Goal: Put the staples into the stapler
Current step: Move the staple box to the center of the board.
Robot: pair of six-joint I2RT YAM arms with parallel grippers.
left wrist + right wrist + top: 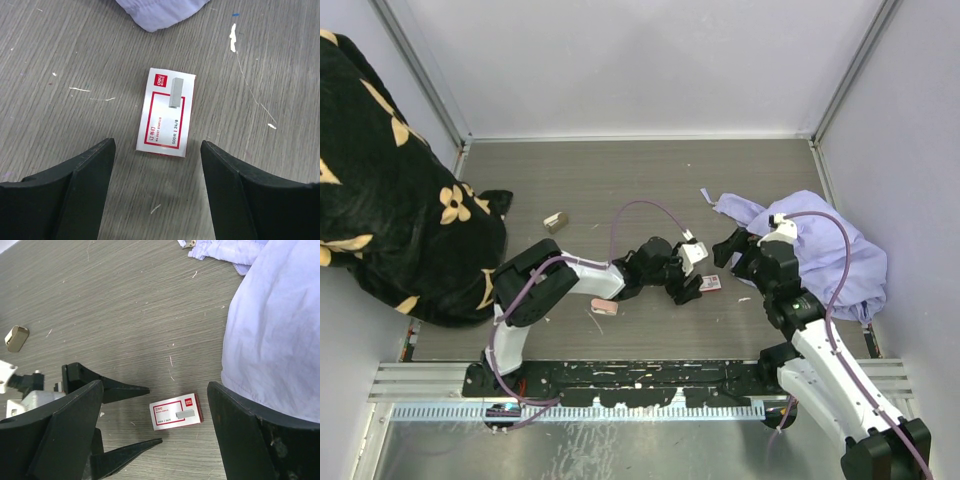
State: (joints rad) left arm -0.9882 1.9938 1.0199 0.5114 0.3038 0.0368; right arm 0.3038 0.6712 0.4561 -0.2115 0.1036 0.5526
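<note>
The staples [166, 112] are a small flat red-and-white box lying on the grey wood-grain table [620, 180], also seen as a small box [711, 283] from above and in the right wrist view [176, 413]. My left gripper [157, 146] is open and low over the table, its fingertips [149, 388] on either side of the box's near end without touching it. My right gripper [154, 390] hangs open above the box, empty, and shows from above [730, 252] too. The stapler is out of view.
A lilac cloth [830, 250] is bunched at the right, close to the box. A black flowered blanket [390, 200] fills the left side. A beige block [556, 221] and a pinkish block [605, 307] lie on the table on either side of the left arm.
</note>
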